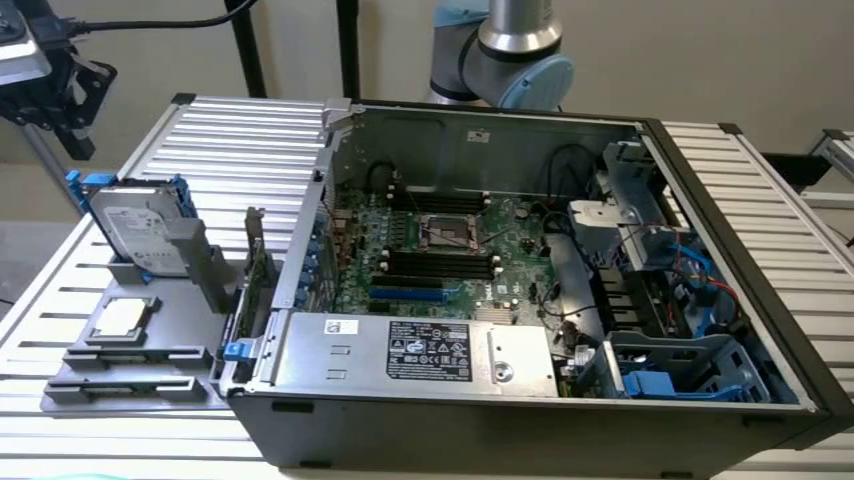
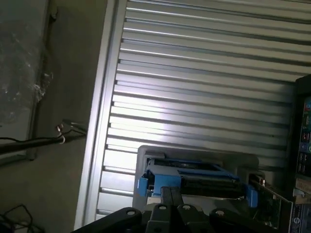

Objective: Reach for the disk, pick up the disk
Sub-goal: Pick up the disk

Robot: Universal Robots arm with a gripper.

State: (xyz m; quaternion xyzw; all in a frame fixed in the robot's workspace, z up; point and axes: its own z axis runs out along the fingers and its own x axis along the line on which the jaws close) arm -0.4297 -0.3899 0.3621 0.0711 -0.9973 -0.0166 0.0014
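Closed claw [image 2: 170, 190] empty, short of disk [image 2: 199, 178]

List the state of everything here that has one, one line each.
disk, standing on edge in the grey holder, not gripped
claw, near the disk, apart from it
computer case, lying on its side, open, board exposed
square chip, lying flat on the grey holder

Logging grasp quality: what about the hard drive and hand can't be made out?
Silver-grey metal hard drive with blue plastic rails: lower part hidden by grey slotted stand, exterior view.
Drive's label text: too small, exterior view.
Black hand: cut off by picture edge, wrist view.
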